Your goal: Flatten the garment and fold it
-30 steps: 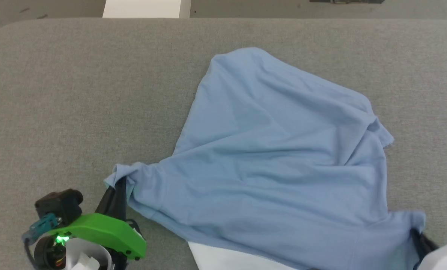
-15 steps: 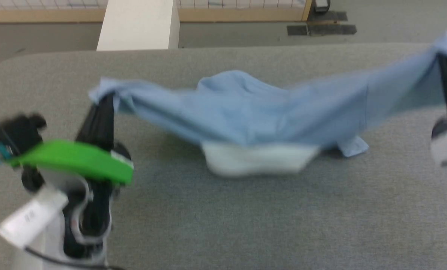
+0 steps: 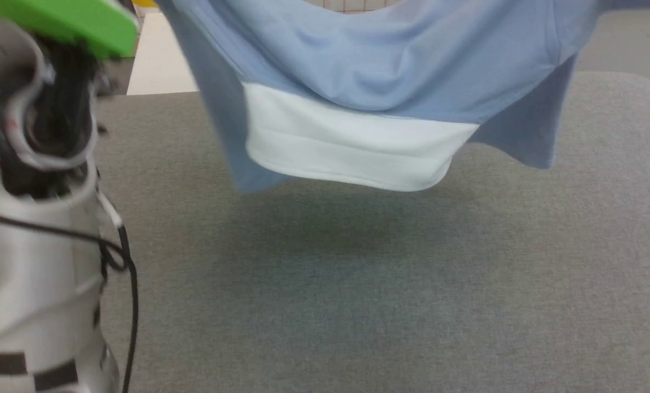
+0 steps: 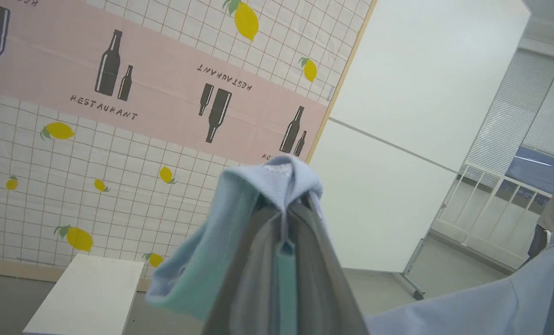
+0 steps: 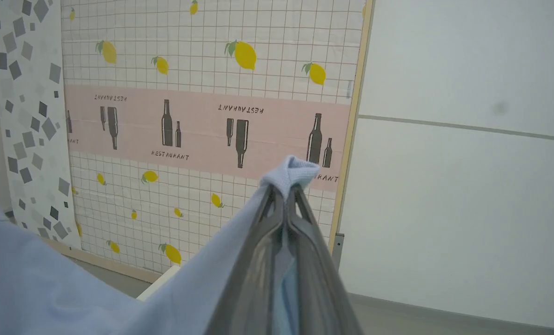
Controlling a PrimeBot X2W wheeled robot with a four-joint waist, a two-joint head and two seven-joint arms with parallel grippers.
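Left arm point(image 3: 35, 262): pale casing, green cover point(image 3: 68, 22), black cable point(image 3: 132, 295), black-and-white checker band point(image 3: 24, 371). Left end effector point(image 4: 283, 207) fingers grey.

The garment point(image 3: 390, 60) has been lifted off the table point(image 3: 357, 305), hanging spread.

Bright even light; soft shadow under garment point(image 3: 390, 60).
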